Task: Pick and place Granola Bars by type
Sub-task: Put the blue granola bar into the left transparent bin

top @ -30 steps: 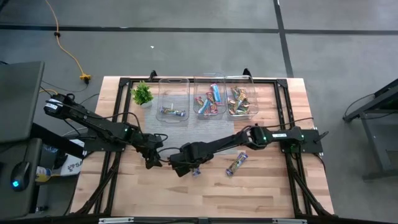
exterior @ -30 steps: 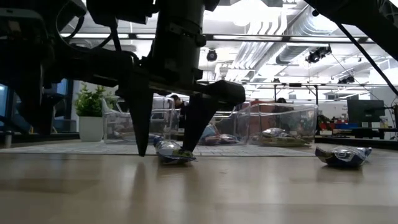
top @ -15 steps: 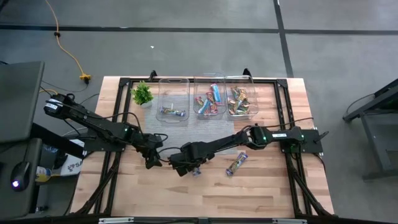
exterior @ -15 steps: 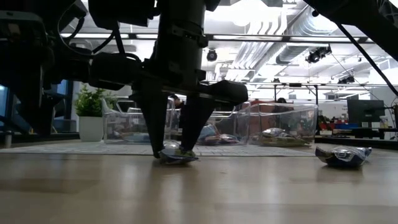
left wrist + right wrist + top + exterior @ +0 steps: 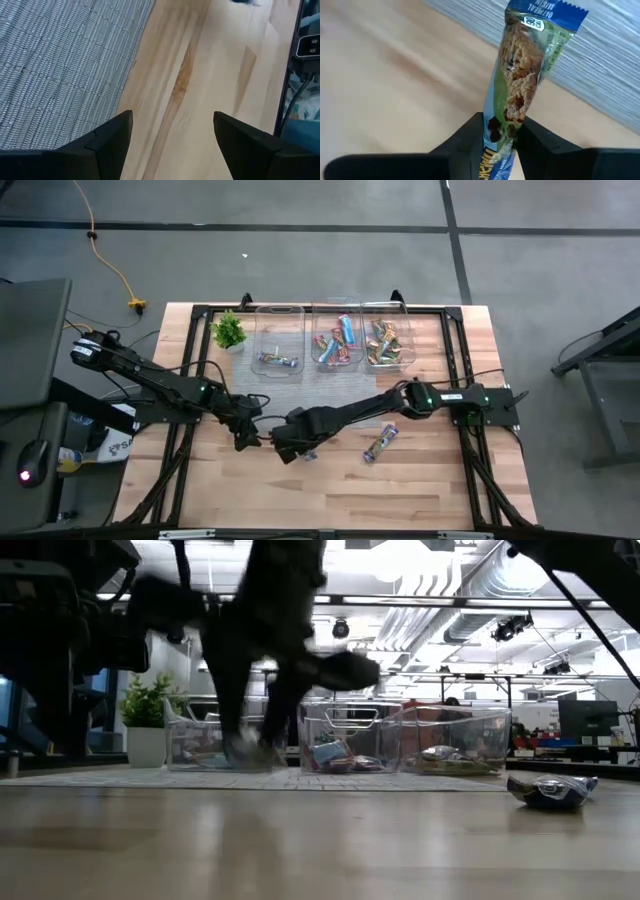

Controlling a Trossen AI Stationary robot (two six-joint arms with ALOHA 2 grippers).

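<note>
Three tubs (image 5: pixel 335 335) behind the mat (image 5: pixel 290 375) — plant (image 5: pixel 229 331) at their left.

Small green plant (image 5: pixel 229 331) beside three clear tubs (image 5: pixel 279 338) on the wooden table (image 5: pixel 420 490)

Wooden table (image 5: pixel 420 480) on a grey floor (image 5: pixel 300 260) crossed by dark lines, with a yellow cable (image 5: pixel 110 270) trailing at upper left. Beyond the table, the low view shows an open ceiling with exposed ducts (image 5: pixel 440 620) and bright lights (image 5: pixel 400 560). What appears to be a monitor (image 5: pixel 585 718) stands at far right.
</note>
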